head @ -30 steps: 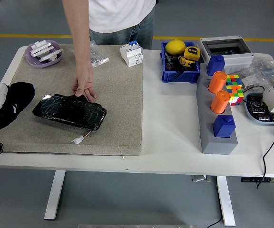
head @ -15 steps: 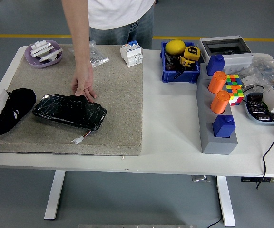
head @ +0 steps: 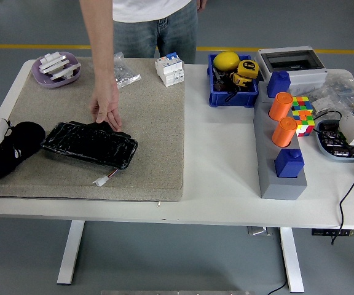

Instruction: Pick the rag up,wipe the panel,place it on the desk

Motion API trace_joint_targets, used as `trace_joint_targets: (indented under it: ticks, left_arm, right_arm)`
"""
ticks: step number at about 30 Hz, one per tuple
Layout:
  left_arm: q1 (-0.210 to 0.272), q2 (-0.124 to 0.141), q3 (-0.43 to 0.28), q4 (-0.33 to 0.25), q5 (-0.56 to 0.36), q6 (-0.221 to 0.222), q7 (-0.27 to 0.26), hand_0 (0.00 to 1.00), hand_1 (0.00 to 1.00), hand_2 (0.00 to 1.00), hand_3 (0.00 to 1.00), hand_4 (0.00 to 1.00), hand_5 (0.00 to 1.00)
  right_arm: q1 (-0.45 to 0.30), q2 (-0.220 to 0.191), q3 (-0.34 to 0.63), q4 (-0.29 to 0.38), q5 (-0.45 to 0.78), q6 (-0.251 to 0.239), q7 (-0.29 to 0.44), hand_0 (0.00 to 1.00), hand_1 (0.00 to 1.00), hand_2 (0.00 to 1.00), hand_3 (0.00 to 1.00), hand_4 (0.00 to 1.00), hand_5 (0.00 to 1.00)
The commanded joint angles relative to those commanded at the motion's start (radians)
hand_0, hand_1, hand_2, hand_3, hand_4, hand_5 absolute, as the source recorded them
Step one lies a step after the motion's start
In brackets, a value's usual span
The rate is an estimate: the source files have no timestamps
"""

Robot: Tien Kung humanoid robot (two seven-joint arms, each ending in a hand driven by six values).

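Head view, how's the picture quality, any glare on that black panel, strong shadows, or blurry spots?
Head view: even, soft lighting with only faint shadows under objects; the black panel shows scattered small highlights on its crinkled glossy surface, no washed-out glare; the beige mat and table look sharp; the left hand at the left edge is cropped and dark, so its detail is hard to read.

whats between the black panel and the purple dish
In the head view, only bare mat lies between the black panel and the purple dish.
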Motion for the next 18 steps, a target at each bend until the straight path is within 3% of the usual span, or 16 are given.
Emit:
trace_joint_targets:
  ticks: [9,18]
  left_arm:
    - [0.008,0.013,-0.01,-0.038,-0.005,-0.033,0.021,0.766,0.843,0.837,0.779,0.946,0.127]
    - [0.025,0.046,-0.042,-0.15,-0.063,-0.118,0.068,0.78,0.856,0.871,0.827,0.998,0.169]
  right_arm:
    - [0.0,-0.001,-0.002,-0.002,-0.005,-0.002,-0.003,0.754,0.658,0.692,0.723,0.998,0.613]
    - [-0.002,-0.001,0.001,-0.003,-0.01,-0.005,-0.003,0.754,0.658,0.69,0.72,0.998,0.611]
